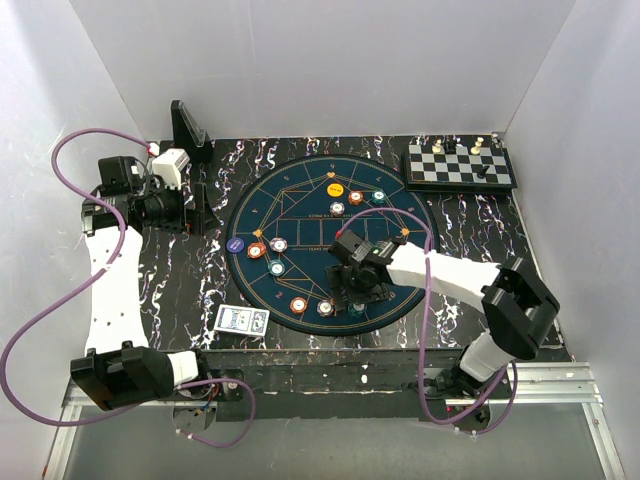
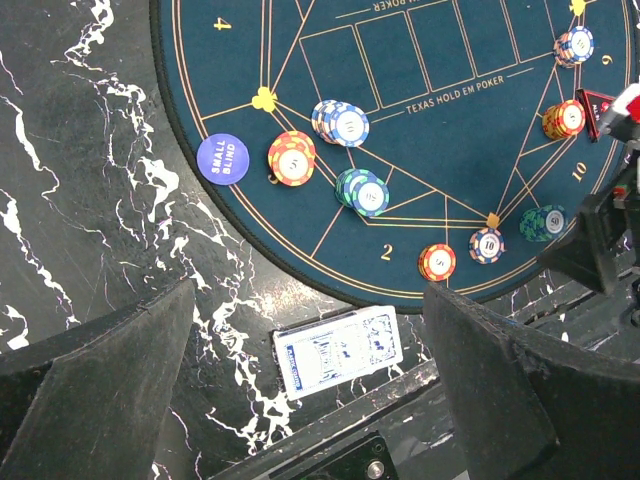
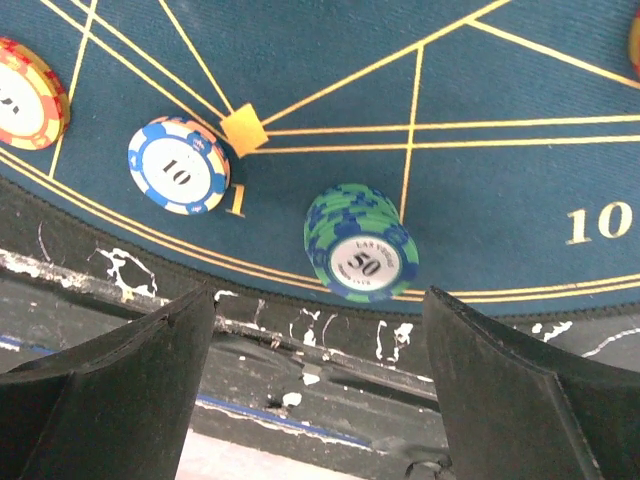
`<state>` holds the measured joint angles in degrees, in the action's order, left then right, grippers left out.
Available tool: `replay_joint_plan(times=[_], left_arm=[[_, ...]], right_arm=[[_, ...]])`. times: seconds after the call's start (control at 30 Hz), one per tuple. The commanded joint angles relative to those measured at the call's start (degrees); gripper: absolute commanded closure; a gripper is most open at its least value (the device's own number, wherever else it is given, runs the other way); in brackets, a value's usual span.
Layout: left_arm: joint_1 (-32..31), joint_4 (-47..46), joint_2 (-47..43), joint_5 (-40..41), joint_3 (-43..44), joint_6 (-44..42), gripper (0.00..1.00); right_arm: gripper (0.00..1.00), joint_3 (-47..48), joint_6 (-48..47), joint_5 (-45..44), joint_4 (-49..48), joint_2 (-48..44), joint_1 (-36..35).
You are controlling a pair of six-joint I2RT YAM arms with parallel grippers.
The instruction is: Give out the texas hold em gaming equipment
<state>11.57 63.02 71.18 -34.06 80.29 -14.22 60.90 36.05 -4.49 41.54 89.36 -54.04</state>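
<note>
White arm links (image 1: 112, 290) with black joints (image 1: 520, 310), looping purple cables (image 1: 90, 132), and black wedge-shaped end effector fingers (image 2: 100, 390).

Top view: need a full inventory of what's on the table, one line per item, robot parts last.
mat: one, dark blue with gold lines, table centre
chips: about ten stacks or singles, orange, teal, green, white-blue, yellow, spread over the mat
small-blind disc: one, purple, mat's left edge
cards: one small pile, blue-and-white backs, on the table off the mat's near-left edge
chessboard: one, black-and-white, a few pieces, far right corner
stand: one, black, far left
table: one, black marbled
left gripper: open, empty, left of the mat
right gripper: open, around the green stack, not touching
</note>
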Motion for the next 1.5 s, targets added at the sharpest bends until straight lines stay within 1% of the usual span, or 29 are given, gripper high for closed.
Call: replay_joint_plan(times=[0.0, 0.17, 0.27, 0.33, 0.47, 0.57, 0.67, 0.73, 0.77, 1.0, 1.17, 1.2, 1.33, 1.47], left_arm=[[0.38, 1.22, -2.1, -0.83, 0.74, -0.11, 0.0], [0.29, 1.58, -1.57, -0.65, 1.62, -0.37, 0.0], [0.38, 1.75, -1.3, -0.39, 1.97, -0.46, 0.0], [0.29, 1.58, -1.04, -0.48, 1.89, -0.37, 0.0], [0.29, 1.31, -0.87, -0.65, 1.71, -0.28, 0.0], [0.29, 1.14, -0.69, -0.65, 1.54, -0.28, 0.0], [0.38, 1.22, -0.78, -0.39, 1.71, -0.37, 0.0], [0.2, 1.05, -0.78, -0.3, 1.53, -0.46, 0.0], [0.38, 0.96, -0.86, -0.21, 1.36, -0.46, 0.0], [0.29, 0.52, -1.13, -0.65, 0.48, -0.28, 0.0], [0.38, 0.78, -1.74, -0.65, 0.57, -0.46, 0.0], [0.21, 0.87, -1.74, -0.65, 0.57, -0.55, 0.0], [0.38, 0.87, -1.83, -0.48, 0.22, -0.81, 0.0], [0.29, 0.52, -1.92, -0.48, -0.14, -0.64, 0.0]], right_arm=[[0.09, 0.09, 1.04, -1.04, -3.22, 3.53, -0.71], [0.09, 0.18, 1.04, -3.85, -2.95, 6.17, -0.63], [0.13, -0.43, 1.04, -4.21, -3.57, 6.53, -0.63], [0.17, -0.7, 1.21, -4.3, -3.75, 6.7, -0.63], [0.3, -1.23, 1.56, -4.03, -4.45, 7.4, -0.63], [0.33, -1.66, 1.74, -3.68, -4.71, 7.93, -0.63], [0.39, -2.1, 1.83, -3.59, -4.63, 7.93, -0.63], [0.41, -2.19, 1.83, -3.68, -4.54, 7.5, -0.63], [0.42, -2.19, 1.83, -3.68, -4.36, 7.06, -0.63], [0.55, -0.27, 1.3, -4.03, -1.56, 3.02, -0.63], [0.72, 2.55, 0.69, -5.26, 1.43, 0.91, -0.45], [0.73, 2.99, 0.6, -5.61, 1.96, 0.55, -0.36], [0.74, 4.13, 0.25, -6.75, 3.81, -1.82, 1.56], [0.74, 2.47, -0.46, -6.59, 3.64, -4.11, 7.18]])
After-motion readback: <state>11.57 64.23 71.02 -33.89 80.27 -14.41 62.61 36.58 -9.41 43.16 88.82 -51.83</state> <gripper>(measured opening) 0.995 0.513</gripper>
